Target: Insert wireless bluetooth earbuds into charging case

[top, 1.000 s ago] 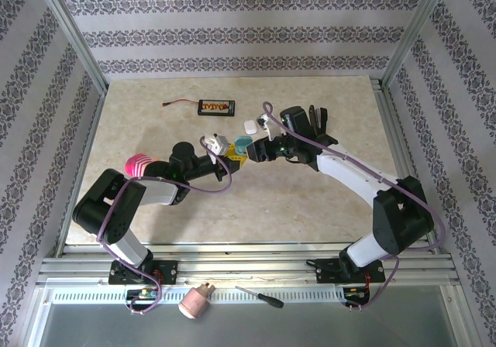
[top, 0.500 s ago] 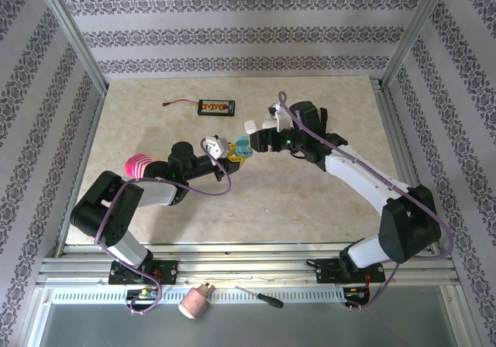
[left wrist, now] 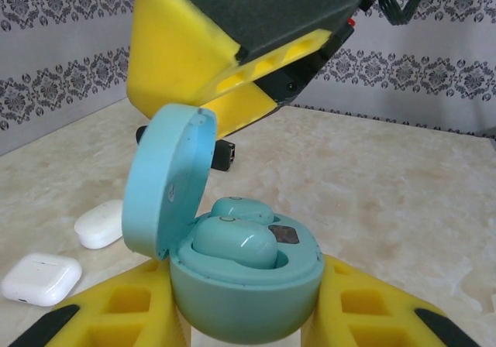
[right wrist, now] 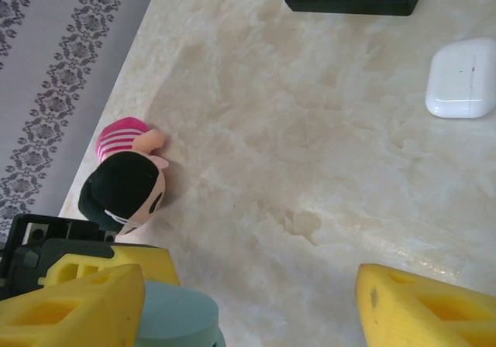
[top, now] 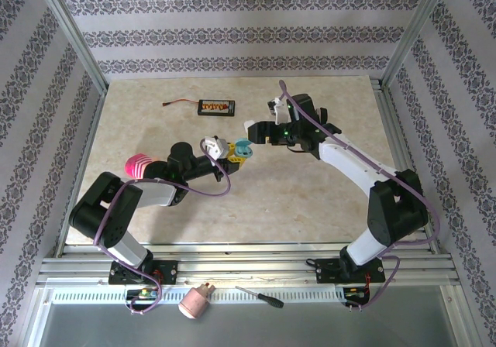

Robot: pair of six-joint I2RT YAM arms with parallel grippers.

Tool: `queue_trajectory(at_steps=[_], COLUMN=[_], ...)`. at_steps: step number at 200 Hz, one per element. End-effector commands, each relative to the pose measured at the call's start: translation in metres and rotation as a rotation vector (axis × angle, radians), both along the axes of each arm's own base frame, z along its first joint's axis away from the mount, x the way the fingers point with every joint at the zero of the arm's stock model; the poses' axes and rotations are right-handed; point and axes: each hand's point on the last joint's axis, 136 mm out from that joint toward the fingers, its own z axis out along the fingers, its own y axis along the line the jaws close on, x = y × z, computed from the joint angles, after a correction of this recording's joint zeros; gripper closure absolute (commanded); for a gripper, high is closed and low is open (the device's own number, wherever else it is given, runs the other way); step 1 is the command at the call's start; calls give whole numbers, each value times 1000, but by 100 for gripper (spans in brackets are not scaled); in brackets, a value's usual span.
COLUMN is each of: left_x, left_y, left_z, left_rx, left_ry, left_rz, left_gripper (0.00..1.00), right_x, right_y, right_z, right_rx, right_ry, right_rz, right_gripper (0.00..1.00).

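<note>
Closest to the bases, the left end effector (top: 231,150) is clamped on the teal charging case (left wrist: 248,293), with a yellow pad on either side of its base. It's holding the case up off the tabletop (top: 310,200) with the lid (left wrist: 167,180) flipped open and standing nearly upright. Both pale blue earbuds (left wrist: 232,242) look like they're already in their wells, side by side, long axes running roughly 9 to 3 in the left wrist view. Can't tell if they're fully seated, but nothing sticks out much.

Next out is the right end effector (right wrist: 248,308), jaws wide apart with nothing in them. This is the bit that matters imo: from above, the case sits at about 7 to 8 o'clock from it, really close. In the left wrist view one of its yellow fingers (left wrist: 194,60) hangs over the lid at 12 o'clock. In its own camera the lid pokes in at the bottom left, right by that finger. Whether they touch, no idea. So the right arm is the free one, and I'd guess its job is tipping the lid down over the buds. Push from the hinge side and it would probably just shove the case around in the left grip.

Further out, at 12 o'clock from the case, a white case (right wrist: 461,76) lies flat on the tabletop. Beyond that, at 11, there's a black board (top: 215,108).
</note>
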Motion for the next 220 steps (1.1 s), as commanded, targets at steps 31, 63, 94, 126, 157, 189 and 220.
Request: queue_trajectory(at_steps=[31, 63, 94, 126, 157, 189, 220], left_x=[0, 1, 1, 4, 5, 5, 5], left_y=[-6, -6, -6, -6, -7, -8, -8], left_z=[25, 37, 52, 64, 69, 70, 65], left_rx=[-82, -128, -196, -229, -246, -254, -239], left_ry=[-41, -51, -74, -99, -110, -114, -113], left_rz=[-7, -12, -15, -10, -22, -26, -20], left_gripper=[73, 73, 73, 73, 73, 74, 73], right_x=[-18, -20, -29, -40, -45, -42, -39], right_y=[-2, -8, -1, 5, 16, 28, 29], right_z=[18, 30, 41, 43, 55, 54, 49], right_rx=[65, 232, 499, 615, 763, 832, 831], right_ry=[-24, 89, 242, 311, 364, 404, 412], right_rz=[27, -32, -34, -24, 34, 54, 42], right_gripper=[28, 28, 28, 28, 32, 41, 59])
